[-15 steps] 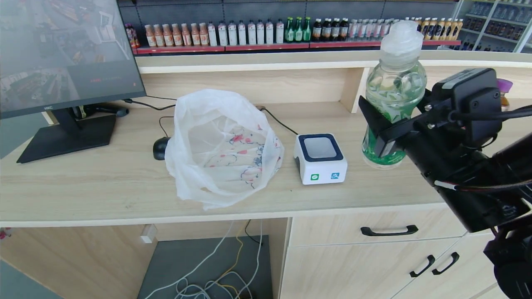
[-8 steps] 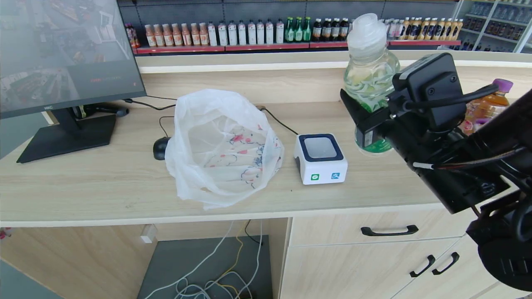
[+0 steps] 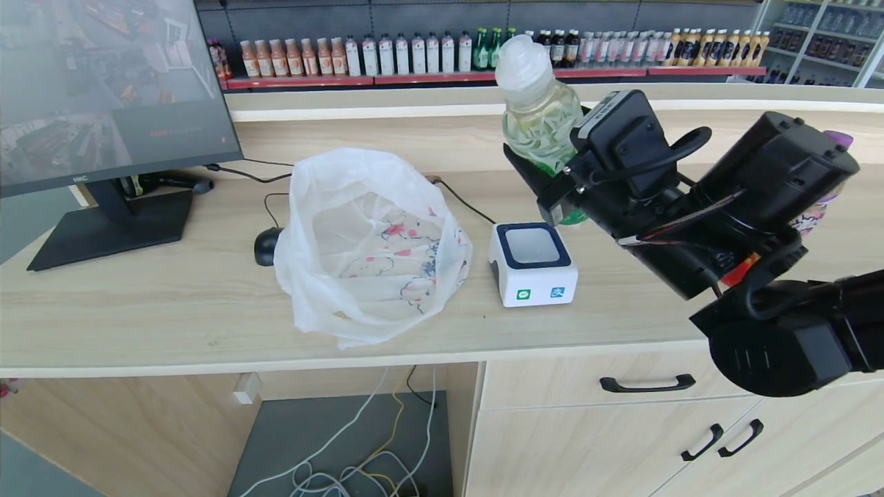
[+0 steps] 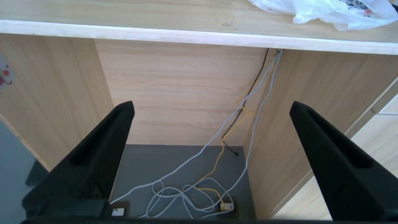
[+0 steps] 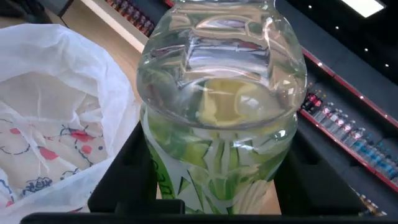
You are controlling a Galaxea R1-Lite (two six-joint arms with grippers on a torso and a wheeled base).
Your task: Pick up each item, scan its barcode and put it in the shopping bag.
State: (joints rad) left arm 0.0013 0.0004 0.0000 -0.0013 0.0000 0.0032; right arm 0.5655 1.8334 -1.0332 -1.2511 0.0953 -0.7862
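Note:
A clear drink bottle (image 3: 537, 110) with a white cap and green label hangs in the air behind and above the white barcode scanner (image 3: 532, 263), tilted with its cap to the left. My right gripper (image 3: 552, 183) is shut on its lower half; up close the bottle (image 5: 221, 118) sits between the two black fingers (image 5: 121, 171). The white plastic shopping bag (image 3: 369, 241) stands open on the wooden counter (image 3: 173, 304), left of the scanner, and its edge (image 5: 56, 124) shows beside the bottle. My left gripper (image 4: 208, 165) is held open in front of the counter, higher than its top, above loose cables on the floor.
A monitor (image 3: 110, 90) on a black stand occupies the counter's left end, with a black mouse (image 3: 266, 246) beside the bag. An orange bottle with a purple cap (image 3: 832, 186) stands at the far right behind my arm. A raised wooden ledge (image 3: 414, 103) runs behind the counter.
My right gripper has carried the bottle through the air to the left, from the right of the scanner to a spot behind and above it. Bag and scanner have stayed put.

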